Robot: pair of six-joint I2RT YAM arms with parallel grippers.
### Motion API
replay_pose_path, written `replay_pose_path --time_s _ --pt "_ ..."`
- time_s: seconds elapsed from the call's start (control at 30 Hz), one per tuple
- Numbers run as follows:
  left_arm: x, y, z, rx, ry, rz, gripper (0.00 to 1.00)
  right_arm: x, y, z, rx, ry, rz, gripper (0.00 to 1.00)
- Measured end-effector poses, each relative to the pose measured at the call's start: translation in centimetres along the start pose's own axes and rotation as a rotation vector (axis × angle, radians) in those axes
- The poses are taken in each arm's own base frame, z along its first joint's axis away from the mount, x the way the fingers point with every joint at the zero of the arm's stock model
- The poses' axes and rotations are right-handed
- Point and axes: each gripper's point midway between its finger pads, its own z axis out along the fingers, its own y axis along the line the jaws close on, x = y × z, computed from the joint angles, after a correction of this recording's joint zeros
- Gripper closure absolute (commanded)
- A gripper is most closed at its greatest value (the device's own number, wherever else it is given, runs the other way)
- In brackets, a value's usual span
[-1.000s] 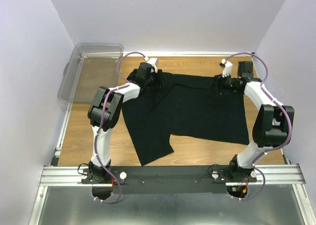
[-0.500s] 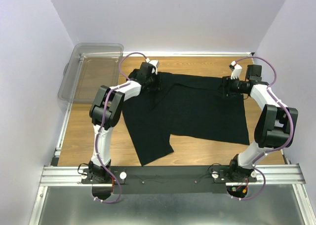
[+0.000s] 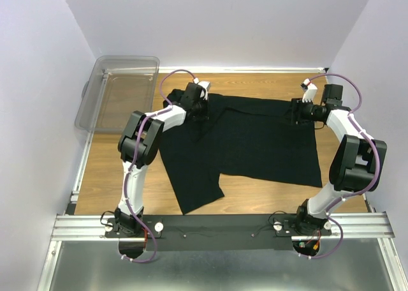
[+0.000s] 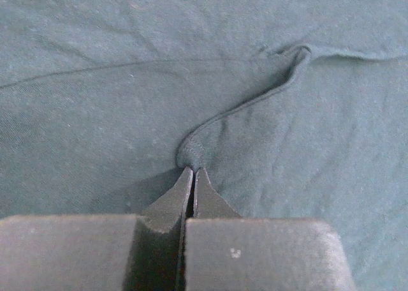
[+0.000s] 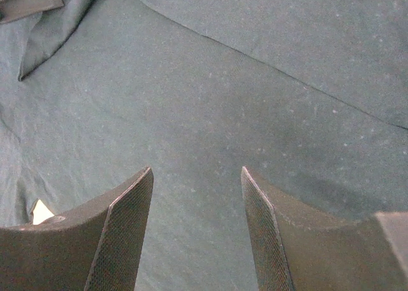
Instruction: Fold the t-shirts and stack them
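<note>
**Top external view.** Shows one black t-shirt [image 3: 255,138] spread over the wooden bench [image 3: 108,163], reaching from under the left gripper [image 3: 199,109] across to under the right gripper [image 3: 298,112]. A long flap trails back from the left gripper toward the arm bases. Places both grippers low over the far edge of the cloth, well apart, one near each far corner. Sets a clear plastic bin [image 3: 118,90] to the left of the left gripper, off the cloth.

**Left wrist view.** Shows the left gripper [image 4: 193,176] fully closed, tips pinching a small raised ridge of the t-shirt. A fold line runs from the pinch ahead and to the right, with flat cloth all around.

**Right wrist view.** Shows the right gripper [image 5: 196,171] partly open, holding nothing, fingers [image 5: 124,233] over flat cloth; contact cannot be told. Shows a seam line crossing ahead of the tips, bunched fabric ahead and to the left, and a small white patch [image 5: 41,211] just left of the left finger.
</note>
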Motion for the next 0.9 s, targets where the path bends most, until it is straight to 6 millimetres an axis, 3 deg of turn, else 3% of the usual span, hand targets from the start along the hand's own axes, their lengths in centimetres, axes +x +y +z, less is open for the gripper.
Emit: replay_pose_path --time_s 0.13,0.23,0.27,0.3,0.33,0.37,0.57,0.67,0.77,0.9 --pt "0.5 -0.7 -1.0 0.009 0.003 0.013 1.00 0.0 -0.1 -0.2 -0.001 -0.005 0.007 0.35" --pt "0.9 -2.4 -2.5 0.052 0.003 0.042 0.96 -0.1 -0.2 -0.2 -0.003 -0.007 0.009 0.35" --pt "1.0 -3.3 -2.8 0.082 0.002 0.056 0.81 -0.1 -0.2 -0.2 -0.003 -0.008 0.010 0.35" --pt "1.5 -4.5 -3.4 0.124 0.006 0.074 0.72 -0.1 -0.2 -0.3 -0.003 -0.010 0.011 0.35" --pt "1.9 -5.5 -3.7 0.160 0.011 0.094 0.52 -0.1 -0.3 -0.3 -0.002 -0.011 0.011 0.35" --pt "2.5 -6.6 -4.0 0.202 0.019 0.118 0.45 -0.2 -0.3 -0.4 -0.001 -0.012 0.011 0.35" --pt "7.9 -11.3 -4.9 0.391 0.114 0.198 0.39 -0.2 -0.6 -0.6 0.005 -0.016 0.014 0.34" --pt "8.9 -11.0 -5.4 0.383 0.118 0.189 0.37 -0.2 -0.7 -0.6 0.015 -0.015 0.014 0.34" --pt "7.3 -9.7 -8.1 0.299 0.006 0.177 0.21 -0.1 -1.9 -0.9 0.070 -0.008 0.009 0.34" --pt "-0.1 -8.7 -16.6 0.215 -0.347 0.126 0.16 -1.3 -5.5 -2.1 0.188 -0.031 0.043 0.35"
